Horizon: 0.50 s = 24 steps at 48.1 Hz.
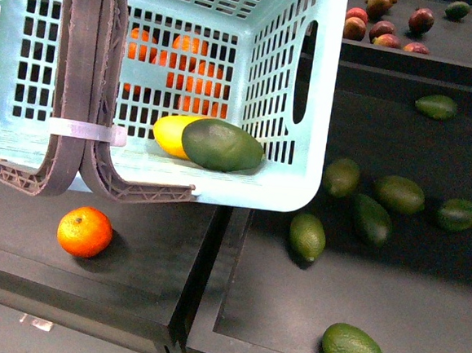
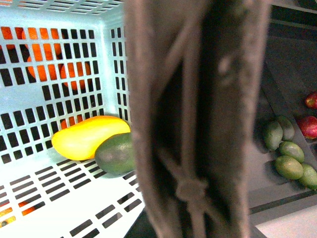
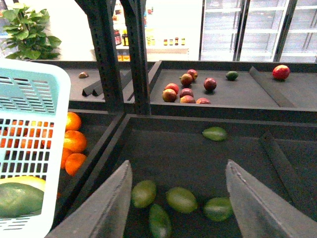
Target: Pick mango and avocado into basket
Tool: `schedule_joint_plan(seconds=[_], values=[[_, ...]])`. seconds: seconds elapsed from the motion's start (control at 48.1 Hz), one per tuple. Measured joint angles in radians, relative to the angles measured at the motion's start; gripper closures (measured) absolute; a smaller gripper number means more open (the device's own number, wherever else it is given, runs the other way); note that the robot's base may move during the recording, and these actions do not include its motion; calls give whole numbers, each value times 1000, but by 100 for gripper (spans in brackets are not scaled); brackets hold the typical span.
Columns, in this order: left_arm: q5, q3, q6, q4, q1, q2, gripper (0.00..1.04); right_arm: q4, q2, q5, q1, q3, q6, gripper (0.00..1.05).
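the mango (image 1: 172, 134) and the avocado (image 1: 222, 145) both lie on the floor of the basket (image 1: 296, 193), touching each other, with the avocado partly in front of the mango in the front view; the left wrist view shows the same pair, mango (image 2: 89, 136) and avocado (image 2: 116, 152), side by side near the slotted wall; so both fruits look to be in already, and the job seems about done.

the right claw (image 3: 178, 201) is wide open and holds nothing; it hangs over the dark shelf where more green avocados (image 3: 181, 199) lie loose; the left claw is not seen clearly; the left wrist view is mostly filled by the brown basket handles (image 2: 198, 119) very close up, so it may be holding them, but i cannot tell if it is open or closed.

how the fruit will likely handle: both are smooth, rounded and a bit slippery, so they can roll or slide on the hard plastic floor if the basket tips; they look firm but could bruise if squeezed hard; the best place to take hold would be across the fat middle, not the pointy end; the basket looks light and stiff, and its handles are the place to carry it; keep it level.

a loose orange (image 1: 84, 231) sits on the shelf just under the basket.
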Motion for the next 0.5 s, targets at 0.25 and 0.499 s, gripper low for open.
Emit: schedule_joint_plan(seconds=[0.25, 0.499], values=[[0, 0, 0, 0, 0, 0, 100, -41, -98, -107, -114, -49, -20, 94], [0, 0, 0, 0, 0, 0, 100, -149, -212, -111, -115, -49, -24, 102]])
